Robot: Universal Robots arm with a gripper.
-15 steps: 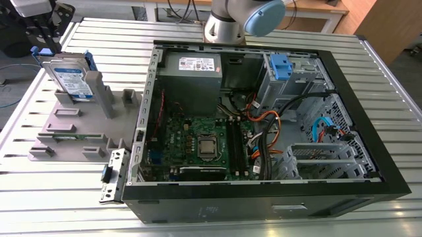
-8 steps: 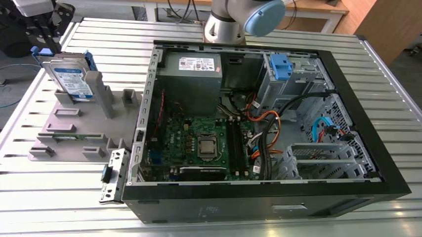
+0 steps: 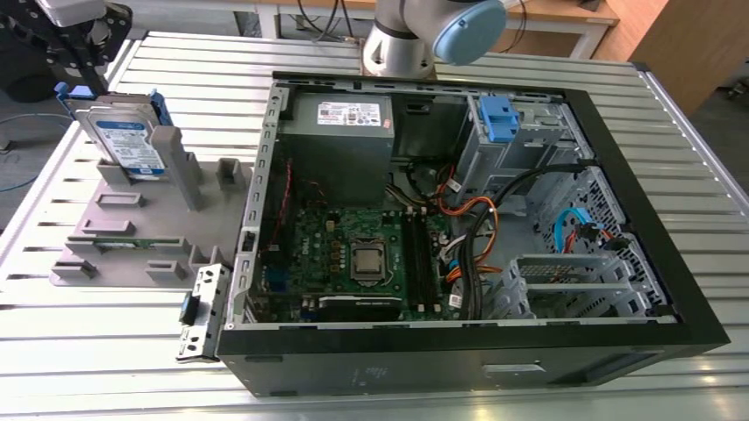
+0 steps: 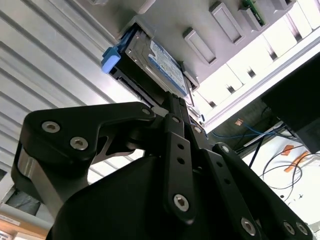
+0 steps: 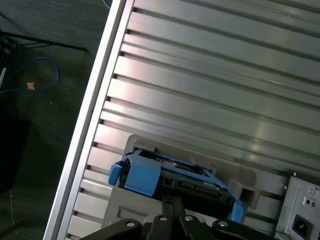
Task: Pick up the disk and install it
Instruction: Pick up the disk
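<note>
Exterior view, from its left: the jaws hang at the far corner of the slatted metal counter, directly above the disk. The disk stands on edge in a slot of the grey holder, label facing the camera, with its blue rail frame showing along the top edge. It isn't lifted and sits well apart from the case.

In both wrist views the jaws look pressed together with nothing between them. Their tips are right at the disk's upper edge, roughly mid-length. I can't tell whether they touch it or sit just off. The blue end tab of the rail frame sticks out to one side of the tips, clear of them.

Next in the exterior view, beside the holder, is the open computer case lying on its side. The power-supply box is in its far corner, with the motherboard nearer the camera. Toward the view's right, a blue latch sits on the metal drive bay, and a cable bundle runs below it. The arm's base stands just behind the case's far wall.
</note>
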